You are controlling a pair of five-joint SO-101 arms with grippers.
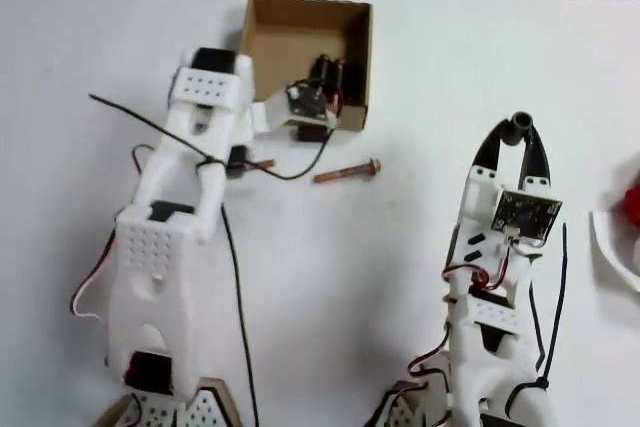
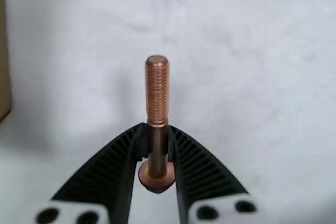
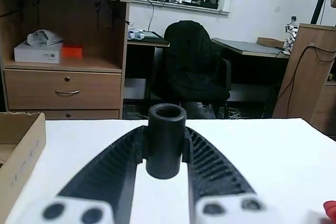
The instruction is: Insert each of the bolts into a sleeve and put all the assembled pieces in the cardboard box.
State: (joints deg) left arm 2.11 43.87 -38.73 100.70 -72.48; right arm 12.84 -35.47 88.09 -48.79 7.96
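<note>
At the left, a copper bolt (image 2: 156, 93) is gripped in the left pincer (image 2: 156, 132). The pincer is closed on the plain shank just above the head. The threaded end is pointed away from the pincer, above the white worktop (image 1: 400, 287).

From above, the cardboard box (image 1: 305, 5) is seen at the far side of the worktop, with the left arm's wrist camera (image 1: 305, 99) over its near rim. Dark pieces (image 1: 330, 75) lie in the box's near right corner. They are partly covered by that camera, and what they are cannot be told.

A second bolt (image 1: 345, 171) lies flat on the worktop just in front of the box, with its head to the right, apart from both pincers.

Further right, a black sleeve (image 3: 166, 145) is gripped at the tips of the right pincer (image 3: 166, 135). Its open bore is turned up, well apart from the box.

At the right edge of the high view, a white curved rim (image 1: 608, 247) and a red object (image 1: 632, 202) are cut off and cannot be identified.
</note>
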